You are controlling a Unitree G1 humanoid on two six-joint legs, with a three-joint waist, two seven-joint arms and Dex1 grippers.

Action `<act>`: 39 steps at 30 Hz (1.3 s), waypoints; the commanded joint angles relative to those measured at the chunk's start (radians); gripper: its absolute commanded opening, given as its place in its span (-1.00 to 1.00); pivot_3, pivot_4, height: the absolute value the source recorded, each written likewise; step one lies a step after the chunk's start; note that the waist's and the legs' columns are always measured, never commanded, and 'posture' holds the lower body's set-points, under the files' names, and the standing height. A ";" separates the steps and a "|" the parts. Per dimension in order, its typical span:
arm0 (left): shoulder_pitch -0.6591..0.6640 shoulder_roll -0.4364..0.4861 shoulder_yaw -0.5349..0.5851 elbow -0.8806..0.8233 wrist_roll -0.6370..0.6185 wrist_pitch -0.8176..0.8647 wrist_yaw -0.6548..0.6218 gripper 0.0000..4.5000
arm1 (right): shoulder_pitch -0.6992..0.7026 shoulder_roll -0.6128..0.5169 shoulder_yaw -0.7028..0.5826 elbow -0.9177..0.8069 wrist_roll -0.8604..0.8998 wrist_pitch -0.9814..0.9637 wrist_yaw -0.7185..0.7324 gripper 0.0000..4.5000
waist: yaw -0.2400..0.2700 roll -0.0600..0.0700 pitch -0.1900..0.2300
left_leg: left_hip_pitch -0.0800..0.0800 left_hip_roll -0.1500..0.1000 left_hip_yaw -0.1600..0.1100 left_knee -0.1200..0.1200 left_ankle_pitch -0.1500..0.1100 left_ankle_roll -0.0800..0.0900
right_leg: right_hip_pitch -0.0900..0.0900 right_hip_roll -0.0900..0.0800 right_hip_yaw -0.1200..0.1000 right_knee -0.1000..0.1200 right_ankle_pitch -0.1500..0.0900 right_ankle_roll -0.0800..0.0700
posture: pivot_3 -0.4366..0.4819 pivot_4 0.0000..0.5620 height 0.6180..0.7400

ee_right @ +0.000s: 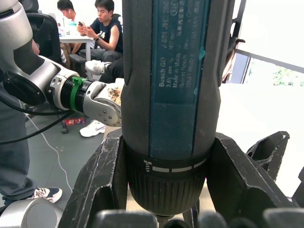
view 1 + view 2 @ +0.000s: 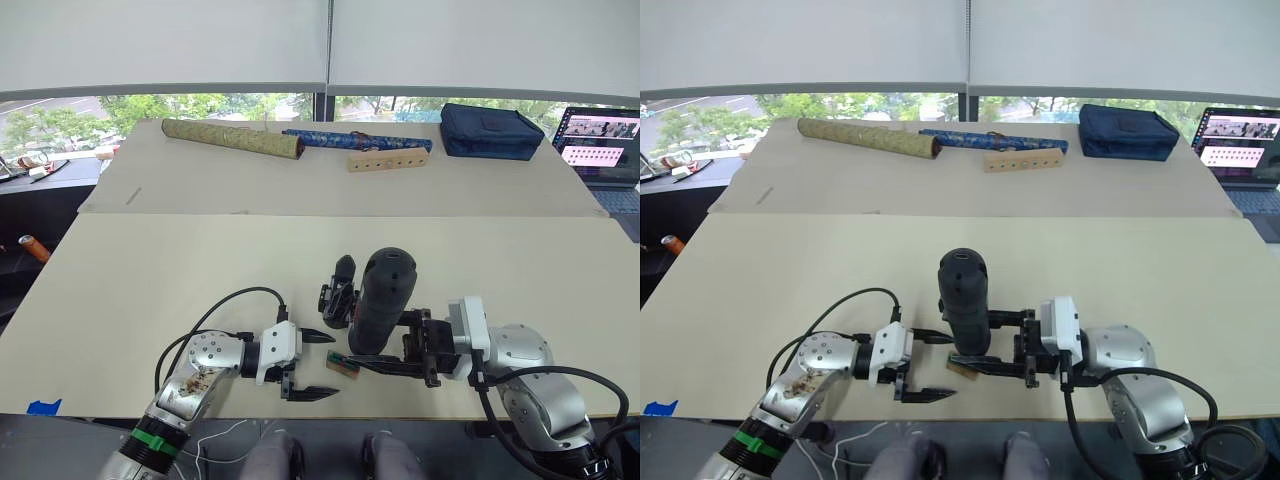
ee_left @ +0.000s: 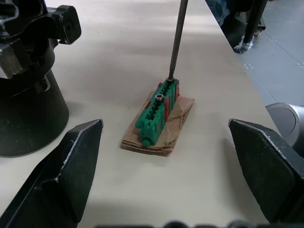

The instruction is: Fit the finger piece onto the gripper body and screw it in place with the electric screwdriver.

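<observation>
Item: my right hand (image 2: 405, 352) pinching thick blue-black electric screwdriver (image 2: 383, 300) upright, bit on green screw holder (image 3: 157, 111); left hand (image 2: 312, 365) spread, waiting.

Left gripper (image 2: 312, 366) lies low at 7 o'clock, fingers spread wide and pointing toward 3 o'clock. Right gripper (image 2: 385, 350) at 5 o'clock points toward 9 o'clock, fingers clamped around the electric screwdriver (image 2: 383, 299).
</observation>
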 commanded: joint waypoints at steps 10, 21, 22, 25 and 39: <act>0.018 0.023 -0.004 0.020 -0.017 0.017 -0.016 1.00 | -0.038 -0.010 -0.024 -0.057 0.065 0.006 -0.014 -0.16 | -0.003 0.000 0.000 | 0.000 0.000 0.000 0.000 0.000 0.000 | -0.001 0.000 0.000 0.000 0.000 0.000 | -0.05 -0.47 1.00; 0.026 0.028 0.060 0.013 -0.098 -0.008 -0.034 1.00 | -0.053 -0.038 -0.039 -0.097 0.115 0.037 -0.038 -0.16 | -0.004 0.000 0.000 | 0.000 0.000 0.000 0.000 0.000 0.000 | -0.001 0.000 0.000 0.000 0.000 0.000 | -0.05 -0.47 1.00; 0.028 0.029 0.068 0.007 -0.111 -0.007 -0.037 1.00 | -0.057 -0.041 -0.043 -0.100 0.121 0.040 -0.040 -0.16 | -0.004 0.000 0.000 | 0.000 0.000 0.000 0.000 0.000 0.000 | -0.001 0.000 0.000 0.000 0.000 0.000 | -0.05 -0.47 1.00; 0.037 0.042 0.091 -0.015 -0.146 -0.012 -0.059 1.00 | -0.075 -0.054 -0.058 -0.112 0.143 0.055 -0.046 -0.16 | -0.004 0.000 0.000 | -0.001 0.001 0.000 0.000 0.000 0.000 | -0.002 0.000 0.000 0.000 0.000 0.000 | -0.05 -0.47 1.00; 0.025 0.124 0.256 -0.155 -0.348 0.111 -0.085 1.00 | -0.148 -0.154 -0.187 -0.147 0.276 0.144 -0.078 -0.16 | -0.003 -0.001 0.000 | -0.002 0.001 0.000 0.000 0.000 -0.001 | -0.002 0.000 0.000 0.000 0.000 0.000 | -0.05 -0.47 1.00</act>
